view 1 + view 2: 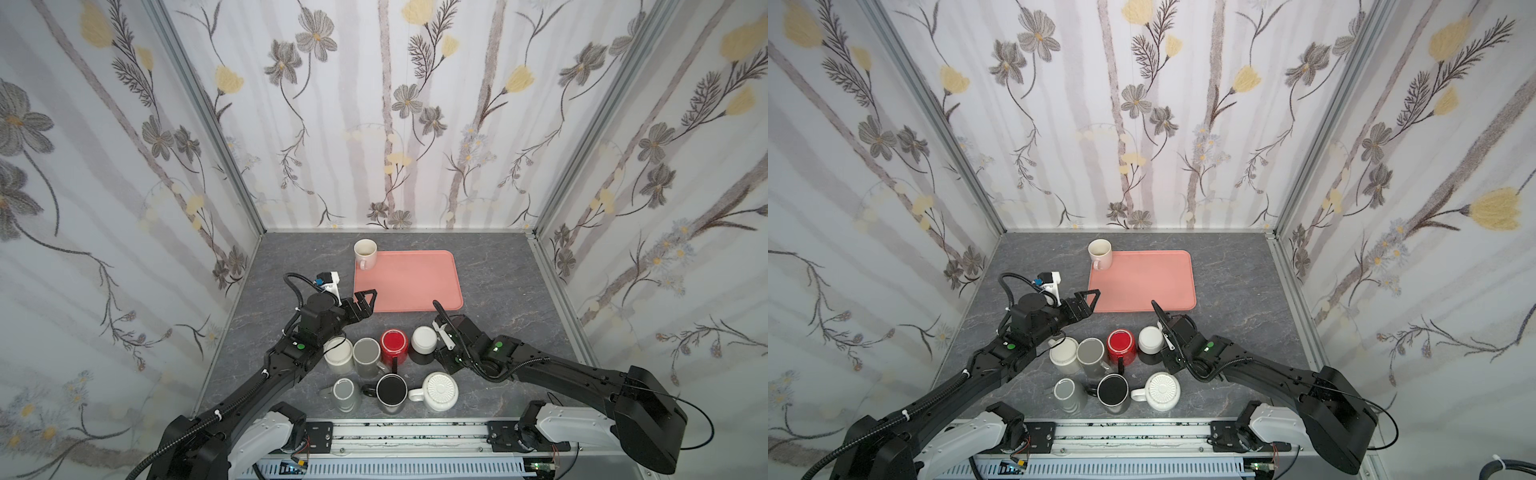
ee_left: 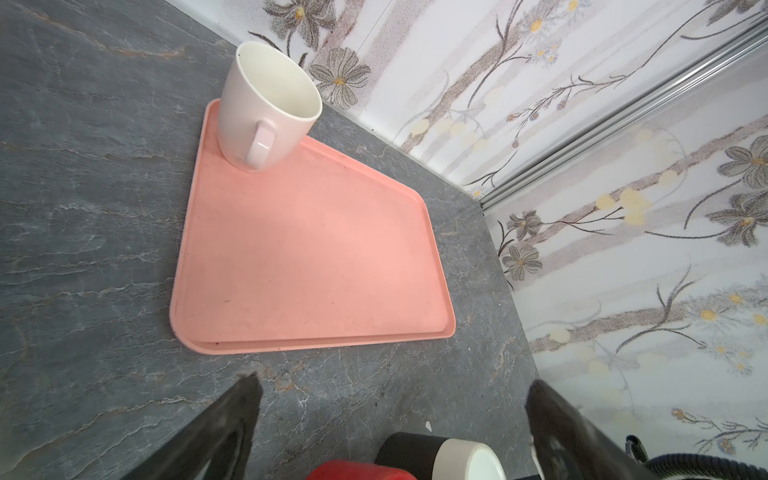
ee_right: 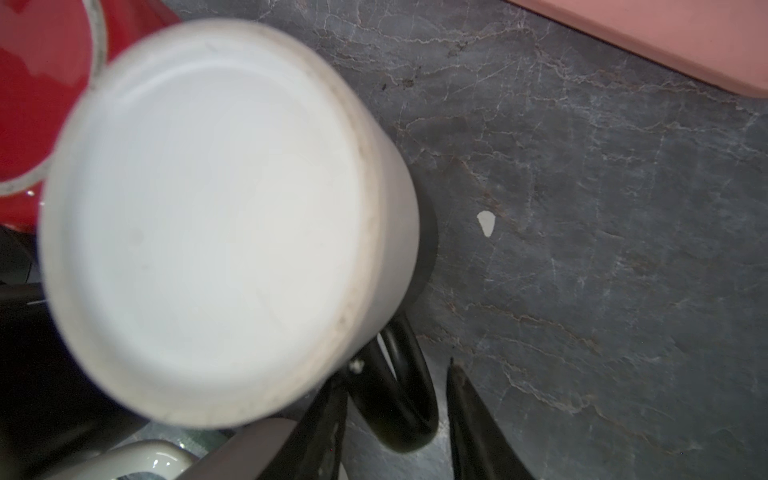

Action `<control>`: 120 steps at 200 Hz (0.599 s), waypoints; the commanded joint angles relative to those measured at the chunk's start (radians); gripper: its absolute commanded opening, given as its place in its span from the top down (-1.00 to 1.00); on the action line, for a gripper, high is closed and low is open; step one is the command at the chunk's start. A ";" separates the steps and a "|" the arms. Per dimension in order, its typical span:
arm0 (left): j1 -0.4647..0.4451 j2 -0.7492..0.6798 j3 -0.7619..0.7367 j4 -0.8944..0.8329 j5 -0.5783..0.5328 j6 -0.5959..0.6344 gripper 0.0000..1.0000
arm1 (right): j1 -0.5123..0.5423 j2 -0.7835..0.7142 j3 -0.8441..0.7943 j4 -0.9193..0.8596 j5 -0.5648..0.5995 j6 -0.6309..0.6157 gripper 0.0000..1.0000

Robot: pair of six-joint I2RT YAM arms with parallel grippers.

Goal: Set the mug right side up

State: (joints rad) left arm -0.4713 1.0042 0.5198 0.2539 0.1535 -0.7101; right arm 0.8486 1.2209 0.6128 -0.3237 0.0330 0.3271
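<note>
Both top views: target mug (image 1: 424, 338) sits base-up, lower centre, just right of the red mug (image 1: 392, 341), with the pink tray (image 1: 415, 286) above.
Left wrist: my left pincer (image 2: 394, 380) is wide open and empty at bottom of frame.
Right wrist: my right pincer (image 3: 392, 374) is part open, straddling the black handle (image 3: 419, 395), gap on one side, nothing clamped.
I'd seat deeper, close square, and lift clear of the neighbours before rotating.

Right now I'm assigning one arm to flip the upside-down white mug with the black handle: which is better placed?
Right. The right gripper straddles the handle of the mug. The left gripper hangs open by the corner of the tray, away from it.
</note>
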 commanded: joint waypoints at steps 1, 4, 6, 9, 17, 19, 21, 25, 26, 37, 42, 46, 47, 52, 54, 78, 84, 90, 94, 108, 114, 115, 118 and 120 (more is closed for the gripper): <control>0.002 0.002 0.005 0.018 0.003 -0.003 -1.00 | -0.001 0.018 0.015 0.027 0.021 -0.024 0.17; 0.002 0.003 0.006 0.019 0.004 -0.004 -1.00 | 0.000 0.022 0.015 0.030 0.020 -0.026 0.17; 0.001 0.003 0.006 0.020 0.004 -0.005 -1.00 | 0.001 0.024 0.016 0.032 0.020 -0.027 0.17; 0.002 0.004 0.005 0.020 0.006 -0.005 -1.00 | 0.001 0.026 0.016 0.032 0.021 -0.026 0.18; 0.003 0.005 0.006 0.021 0.006 -0.005 -1.00 | 0.001 0.038 0.019 0.033 0.026 -0.029 0.22; 0.002 0.005 0.005 0.021 0.006 -0.005 -1.00 | 0.001 0.039 0.019 0.034 0.027 -0.029 0.23; 0.002 0.005 0.005 0.020 0.006 -0.005 -1.00 | 0.001 0.041 0.020 0.034 0.028 -0.029 0.24; 0.002 0.005 0.007 0.019 0.007 -0.005 -1.00 | 0.000 0.043 0.021 0.035 0.030 -0.030 0.27; 0.002 0.005 0.007 0.019 0.007 -0.005 -1.00 | 0.001 0.044 0.020 0.035 0.031 -0.030 0.27; 0.002 0.005 0.007 0.019 0.008 -0.005 -1.00 | 0.001 0.045 0.019 0.039 0.034 -0.029 0.33; 0.001 0.004 0.007 0.019 0.009 -0.006 -1.00 | 0.001 0.043 0.020 0.039 0.040 -0.028 0.36; 0.002 0.004 0.006 0.019 0.009 -0.005 -1.00 | 0.000 0.042 0.019 0.038 0.046 -0.026 0.38; 0.002 0.004 0.006 0.019 0.010 -0.005 -1.00 | 0.001 0.042 0.018 0.037 0.047 -0.026 0.39; 0.002 0.004 0.006 0.020 0.011 -0.005 -1.00 | 0.001 0.040 0.019 0.035 0.053 -0.024 0.42; 0.002 0.004 0.006 0.021 0.012 -0.005 -1.00 | 0.002 0.039 0.018 0.035 0.054 -0.025 0.43; 0.002 0.011 0.007 0.040 0.042 -0.002 -1.00 | 0.002 0.027 0.013 0.021 0.075 -0.015 0.56; 0.002 0.013 0.008 0.042 0.046 -0.002 -1.00 | 0.002 0.022 0.010 0.019 0.083 -0.009 0.61; 0.002 0.014 0.008 0.044 0.047 -0.003 -1.00 | 0.001 0.019 0.007 0.015 0.091 -0.005 0.63; 0.001 0.015 0.009 0.044 0.048 -0.003 -1.00 | 0.002 0.018 0.005 0.014 0.096 -0.003 0.65; 0.001 0.016 0.009 0.048 0.049 -0.003 -1.00 | 0.002 0.007 0.001 0.009 0.115 0.008 0.73; 0.000 0.016 0.009 0.049 0.050 -0.003 -1.00 | 0.002 0.005 -0.002 0.006 0.122 0.013 0.78; -0.001 0.016 0.010 0.049 0.050 -0.003 -1.00 | 0.001 0.004 -0.002 0.005 0.124 0.014 0.79; 0.000 0.016 0.010 0.050 0.052 -0.003 -1.00 | 0.003 0.002 -0.001 0.004 0.128 0.016 0.84; 0.000 0.016 0.010 0.050 0.052 -0.003 -1.00 | 0.003 0.001 -0.001 0.003 0.131 0.016 0.87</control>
State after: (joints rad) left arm -0.4713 1.0180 0.5198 0.2565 0.1879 -0.7105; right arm 0.8497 1.2381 0.6159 -0.3191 0.1070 0.3191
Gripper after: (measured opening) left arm 0.994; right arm 0.136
